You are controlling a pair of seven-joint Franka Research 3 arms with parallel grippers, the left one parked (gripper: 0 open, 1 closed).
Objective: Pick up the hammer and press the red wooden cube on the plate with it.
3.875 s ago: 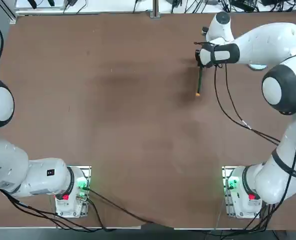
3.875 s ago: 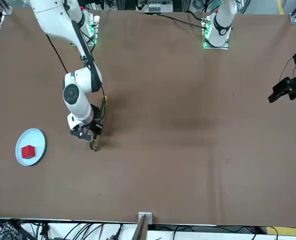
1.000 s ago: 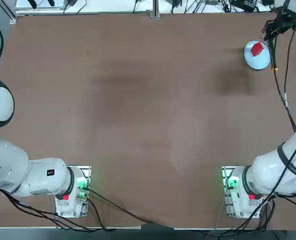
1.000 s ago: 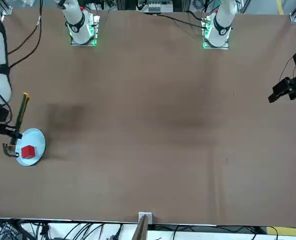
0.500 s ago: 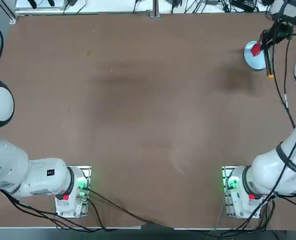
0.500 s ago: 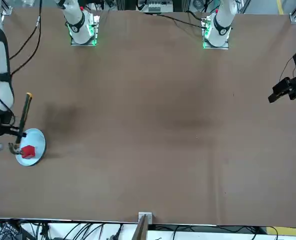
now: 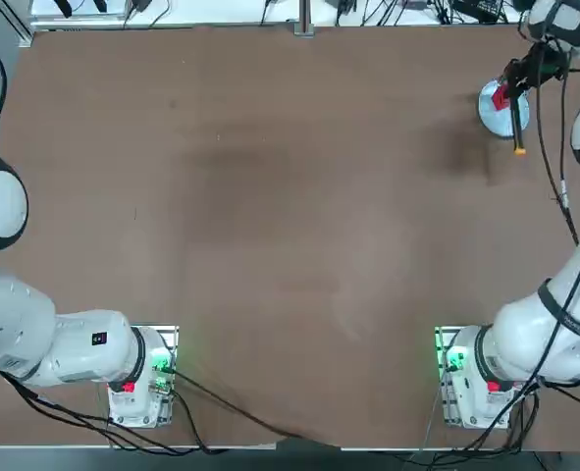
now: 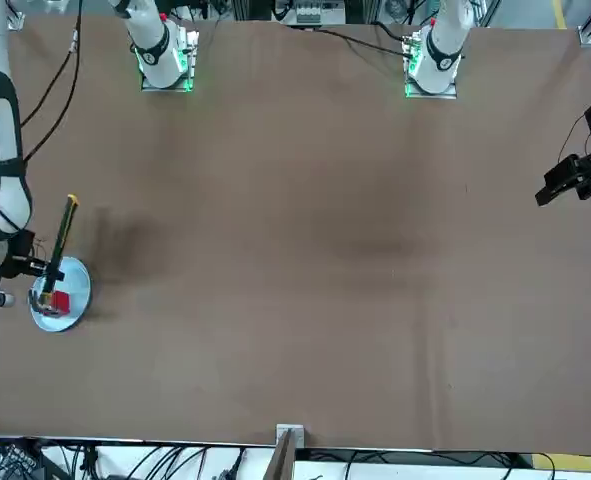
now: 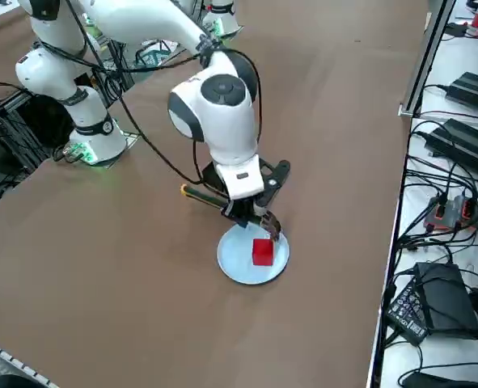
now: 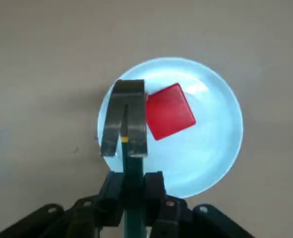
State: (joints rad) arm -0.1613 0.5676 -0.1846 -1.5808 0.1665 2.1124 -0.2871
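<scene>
The pale-blue plate (image 7: 496, 118) lies near the table's far right corner, also seen in the front view (image 8: 76, 283), side view (image 9: 234, 257) and wrist view (image 10: 210, 148). The red wooden cube (image 10: 170, 118) rests on it (image 9: 262, 251) (image 7: 500, 96) (image 8: 59, 303). My right gripper (image 10: 133, 191) is shut on the hammer's dark handle (image 9: 202, 195) and stands over the plate's edge (image 9: 247, 212). The metal head (image 10: 125, 118) hangs over the plate right beside the cube; I cannot tell if they touch. The orange tip (image 7: 520, 150) points back toward my base.
The table's far edge rail (image 9: 416, 73) runs close to the plate, with power bricks and cables (image 9: 445, 214) beyond it. The right edge is also near. Bare brown tabletop (image 7: 270, 216) spreads to the left of the plate.
The gripper, earlier gripping the hammer further left on the table, has carried it to the plate. In the last second the head shifted from outside the rim to beside the cube.
</scene>
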